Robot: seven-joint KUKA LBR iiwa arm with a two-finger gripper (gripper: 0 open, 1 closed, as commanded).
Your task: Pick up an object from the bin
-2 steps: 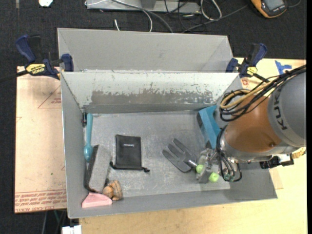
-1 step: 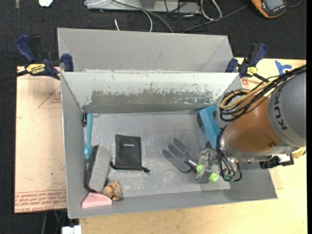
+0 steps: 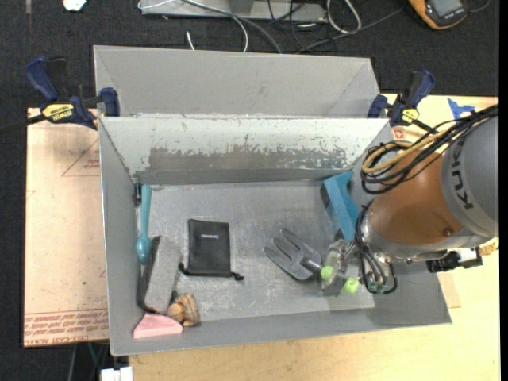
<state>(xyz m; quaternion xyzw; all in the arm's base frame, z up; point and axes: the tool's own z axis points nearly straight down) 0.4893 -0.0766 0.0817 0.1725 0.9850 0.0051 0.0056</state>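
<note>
From above, the grey metal bin [image 3: 238,143] holds seven loose things. Along the left wall lie one teal spoon [image 3: 143,227] and, nearer, one long grey block with a black side [image 3: 148,275]. In the near left corner are one pink wedge [image 3: 157,327] and one small brown lump [image 3: 186,309], touching each other. One flat black pouch [image 3: 209,247] lies left of the middle. One grey pronged utensil [image 3: 289,257] lies right of the middle, and one blue slab [image 3: 341,200] leans at the right wall.

The tool [image 3: 340,271] is low in the near right part of the bin. It is just right of the utensil's end, with two green round fingertips. Whether it is apart, together or clamped on anything cannot be told. The arm's orange-brown cover [image 3: 413,206] and looped cables [image 3: 397,155] overhang the right rim.

Open room lies across the far half of the floor and between the pouch and the utensil. The left wall and near left corner are crowded.

The bin floor is scuffed bare metal. Beyond the far wall is dark ground with cords [image 3: 302,6].
</note>
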